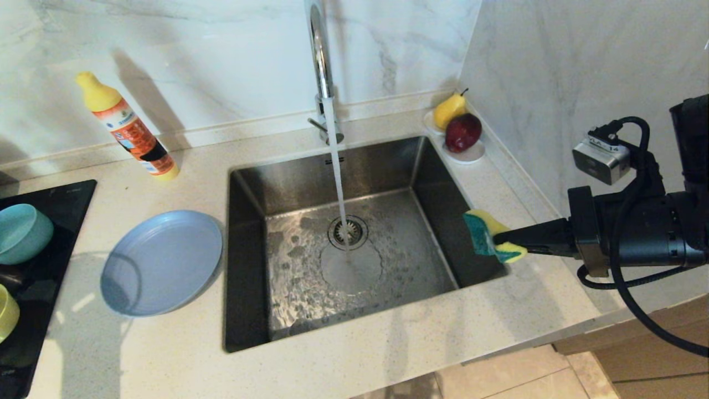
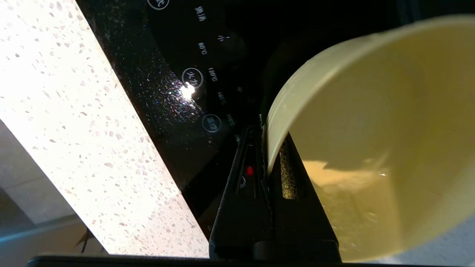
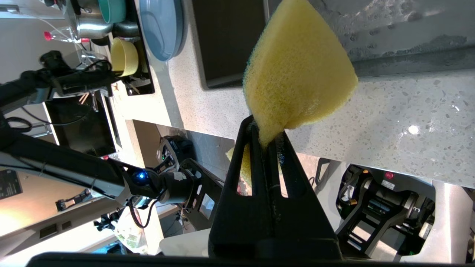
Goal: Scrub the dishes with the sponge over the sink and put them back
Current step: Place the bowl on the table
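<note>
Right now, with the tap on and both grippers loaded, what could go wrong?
1. The left gripper pinches only the thin rim of the yellow-green bowl; the bowl looks wet inside, so it could slip or swing on the way to the sink.
2. The right gripper holds the sponge by one squashed corner; scrubbing force may pull it free.
3. The water stream runs hard onto the drain; a bowl under it may splash the counter.

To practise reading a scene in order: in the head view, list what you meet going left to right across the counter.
Teal bowl → detergent bottle → blue plate → sink with running tap → fruit dish → sponge in the right gripper.
</note>
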You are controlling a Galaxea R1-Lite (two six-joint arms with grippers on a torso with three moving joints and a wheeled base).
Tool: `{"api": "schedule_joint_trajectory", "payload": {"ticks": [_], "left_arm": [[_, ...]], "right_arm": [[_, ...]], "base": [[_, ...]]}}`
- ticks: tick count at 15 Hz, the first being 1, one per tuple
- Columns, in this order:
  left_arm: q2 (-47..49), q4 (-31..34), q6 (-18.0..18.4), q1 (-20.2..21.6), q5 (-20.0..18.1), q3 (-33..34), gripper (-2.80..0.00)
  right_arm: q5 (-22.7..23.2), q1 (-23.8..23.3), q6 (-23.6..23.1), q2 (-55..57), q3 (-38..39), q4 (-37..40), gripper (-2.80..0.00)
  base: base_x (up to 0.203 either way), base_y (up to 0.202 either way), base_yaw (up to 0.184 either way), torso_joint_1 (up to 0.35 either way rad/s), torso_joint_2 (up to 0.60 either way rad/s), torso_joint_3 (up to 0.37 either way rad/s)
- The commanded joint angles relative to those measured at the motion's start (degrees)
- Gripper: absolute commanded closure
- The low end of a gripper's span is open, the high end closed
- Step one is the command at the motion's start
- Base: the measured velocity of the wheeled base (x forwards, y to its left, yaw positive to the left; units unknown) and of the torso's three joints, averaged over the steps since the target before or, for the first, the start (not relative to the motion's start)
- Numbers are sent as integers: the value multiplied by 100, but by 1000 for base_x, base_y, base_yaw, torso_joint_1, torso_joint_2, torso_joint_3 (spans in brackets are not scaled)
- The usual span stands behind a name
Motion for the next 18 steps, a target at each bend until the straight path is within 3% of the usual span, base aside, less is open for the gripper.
{"api": "schedule_joint_trajectory", "payload": {"ticks": [1,2,3,6,11,13,14,15,18], "left_arm": [[173,16,-29,9,-35,-4,0],[126,13,-38,15,-114,-35,-280],[80,18,-50,24,-237,-68,-280],[-260,130,-104,159,-1083,-170,-280],[-941,1004,-107,185,-1417,-745,-280],[-1084,1064,-82,185,-1432,-813,-280],[-1148,1115,-41,182,-1424,-830,0],[-1206,1196,128,168,-1423,-808,0],[-1434,1245,1232,-4,-1454,-361,0]], "right_arm": [[20,3,15,-47,-3,5,0],[20,3,15,-47,5,5,0],[20,3,15,-47,11,5,0],[20,3,15,-46,67,-3,0],[20,-6,6,7,67,-37,0],[96,-4,6,40,76,-47,0],[134,-6,15,50,90,-47,0],[134,-6,15,50,120,-56,0],[134,-6,10,50,137,-56,0]], "base": [[0,0,0,0,0,0],[0,0,0,0,0,0],[0,0,0,0,0,0],[0,0,0,0,0,0],[0,0,0,0,0,0],[0,0,0,0,0,0],[0,0,0,0,0,0],[0,0,0,0,0,0],[0,0,0,0,0,0]]}}
